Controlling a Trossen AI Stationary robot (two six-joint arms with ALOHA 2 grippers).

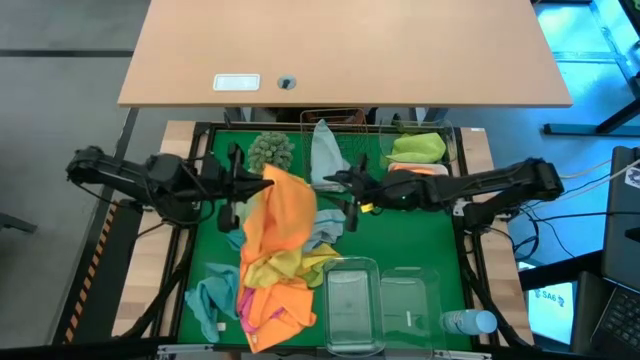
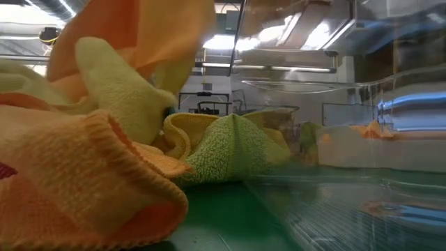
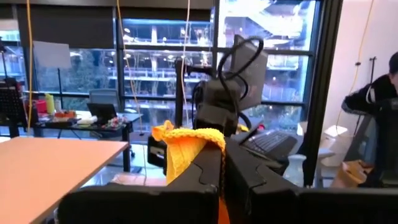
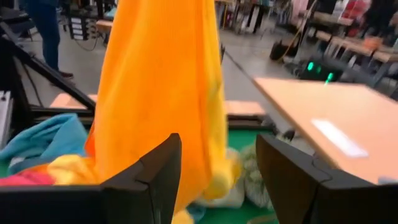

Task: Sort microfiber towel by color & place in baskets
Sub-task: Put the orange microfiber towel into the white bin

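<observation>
Lifting: left gripper (image 1: 262, 183) has its fingers pinched tight on a corner of the orange towel (image 1: 283, 215), which hangs from it down to the pile (image 1: 268, 285) on the green mat (image 1: 410, 235).
Towel position: orange towel raised over mat centre-left, lower end touching the heap of orange, yellow and lime cloths; teal cloth (image 1: 208, 295) just beside the heap at the front left.
Partner arm: right gripper (image 4: 217, 180) faces the hanging towel with jaws half open, holding nothing, cloth right ahead between the fingers' line.
Doing it well: judgement — raise higher so the towel clears the pile before any sideways travel, otherwise yellow pieces may drag along; right gripper could take the free edge to keep it from swinging.
Baskets: copper wire basket (image 1: 340, 120) at the back with a pale grey-blue cloth (image 1: 326, 150); white tray (image 1: 452, 150) back right carries lime and orange cloths; two clear tubs (image 1: 350, 300) at the front look empty.
Others: shaggy sage-green ball (image 1: 271, 151) back left, bottle with blue cap (image 1: 470, 322) front right.
In the way: right arm crosses the route to the back-right tray; the ball sits near the left gripper.
Background: a person shows at the edge of the left wrist view, away from the table.
</observation>
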